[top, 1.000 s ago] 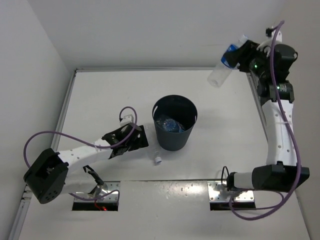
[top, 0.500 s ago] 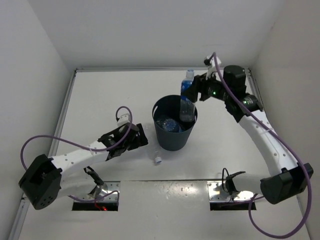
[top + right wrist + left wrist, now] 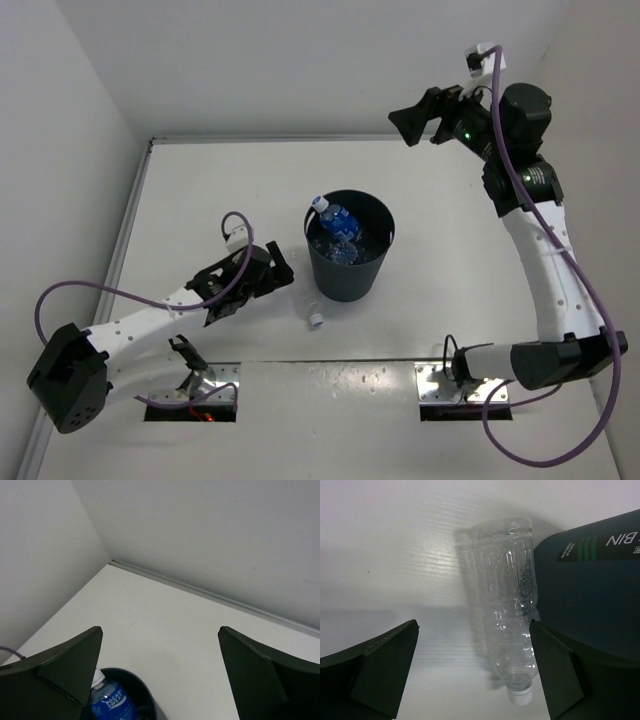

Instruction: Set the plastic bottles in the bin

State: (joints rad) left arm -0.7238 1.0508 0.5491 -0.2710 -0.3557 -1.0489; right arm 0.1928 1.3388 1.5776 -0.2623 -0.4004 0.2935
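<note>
The dark bin [image 3: 352, 268] stands mid-table. A blue-labelled plastic bottle [image 3: 337, 222] leans inside it on other bottles, cap up to the left; the right wrist view shows this bottle [image 3: 112, 704] inside the bin's rim [image 3: 141, 691]. My right gripper [image 3: 412, 122] hangs open and empty, high above the table behind the bin. A clear, white-capped bottle [image 3: 509, 615] lies on the table against the bin's wall [image 3: 592, 600]; from above its cap [image 3: 314, 320] shows by the bin's front left. My left gripper [image 3: 475, 675] is open, low, with its right finger beside the bottle's neck.
White walls [image 3: 300, 70] close the table at the back and both sides. A metal rail [image 3: 135, 215] runs along the left edge. Purple cables loop from both arms. Two mounting plates [image 3: 445, 385] sit at the near edge.
My right gripper swung the blue-labelled bottle over the bin, opened and dropped it in, then rose back to the right. The left gripper rose a little beside the lying bottle.
</note>
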